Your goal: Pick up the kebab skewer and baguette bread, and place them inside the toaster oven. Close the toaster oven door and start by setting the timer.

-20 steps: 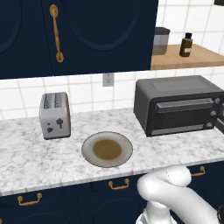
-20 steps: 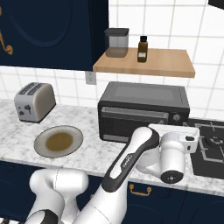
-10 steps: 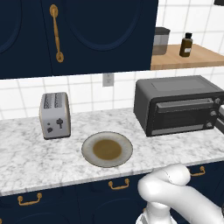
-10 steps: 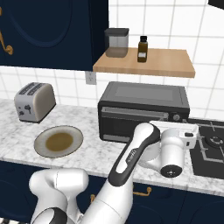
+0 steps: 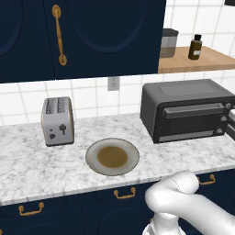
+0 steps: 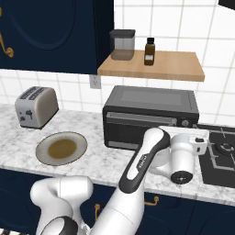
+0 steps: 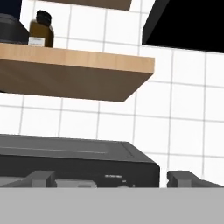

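The toaster oven (image 5: 183, 94) stands at the back right of the counter, and its door (image 5: 190, 123) is closed. In the right base view my hand (image 6: 182, 153) hovers just in front of the right end of the toaster oven (image 6: 151, 98), by the knobs (image 6: 186, 122). The hand view looks along the oven's top (image 7: 74, 153). There my gripper (image 7: 113, 179) is open, its fingertips (image 7: 41, 177) wide apart with nothing between them. The kebab skewer and the baguette bread are out of view.
A round plate (image 5: 112, 157) with a brown centre lies mid-counter, and a silver two-slot toaster (image 5: 57, 121) stands to its left. Above the oven, a wooden shelf (image 6: 151, 64) carries a dark jar (image 6: 122, 44) and a brown bottle (image 6: 149, 51). A stovetop (image 6: 220, 153) lies to the right.
My hand has edged slightly up and toward the oven's right end. The jaws stay open and nothing else has moved.
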Tool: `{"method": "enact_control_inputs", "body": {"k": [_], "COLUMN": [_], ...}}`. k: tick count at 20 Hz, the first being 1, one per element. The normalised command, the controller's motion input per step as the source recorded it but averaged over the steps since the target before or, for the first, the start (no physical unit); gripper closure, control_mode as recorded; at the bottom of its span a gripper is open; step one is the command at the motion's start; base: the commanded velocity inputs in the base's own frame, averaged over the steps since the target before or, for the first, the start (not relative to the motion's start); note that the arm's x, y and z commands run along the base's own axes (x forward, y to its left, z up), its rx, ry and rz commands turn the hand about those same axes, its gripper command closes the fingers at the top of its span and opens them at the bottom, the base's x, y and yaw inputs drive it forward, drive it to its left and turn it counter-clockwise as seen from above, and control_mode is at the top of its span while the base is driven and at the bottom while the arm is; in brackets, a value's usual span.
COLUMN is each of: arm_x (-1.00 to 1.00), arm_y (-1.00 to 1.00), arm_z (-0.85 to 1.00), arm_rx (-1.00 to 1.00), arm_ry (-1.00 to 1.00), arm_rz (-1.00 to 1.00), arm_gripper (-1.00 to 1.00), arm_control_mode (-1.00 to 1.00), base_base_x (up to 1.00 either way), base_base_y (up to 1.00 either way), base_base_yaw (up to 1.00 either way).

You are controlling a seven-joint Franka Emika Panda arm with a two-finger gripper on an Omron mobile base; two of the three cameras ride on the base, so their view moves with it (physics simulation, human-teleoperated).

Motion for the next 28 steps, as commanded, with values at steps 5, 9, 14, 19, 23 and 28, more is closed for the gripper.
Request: {"method": "enact_control_inputs", "body": {"k": [5, 9, 14, 19, 23, 28], "arm_x": [0.10, 0.01, 0.07, 0.22, 0.13, 0.01], "arm_y": [-0.02, -0.05, -0.05, 0.00, -0.02, -0.15], "arm_z": [-0.12, -0.03, -0.02, 0.00, 0.00, -0.02], "arm_rx": [0.00, 0.00, 0.00, 0.00, 0.00, 0.00], "arm_ry": [0.00, 0.00, 0.00, 0.00, 0.00, 0.00], "arm_rz": [0.00, 0.00, 0.00, 0.00, 0.00, 0.00], "arm_gripper": [-1.00, -1.00, -1.00, -1.00, -1.00, -1.00], "arm_control_mode": [-1.00, -1.00, -1.00, -1.00, -1.00, -1.00], "base_base_x": [0.00, 0.00, 0.00, 0.00, 0.00, 0.00], "base_base_y": [0.00, 0.00, 0.00, 0.00, 0.00, 0.00], "base_base_yaw": [0.00, 0.00, 0.00, 0.00, 0.00, 0.00]}}
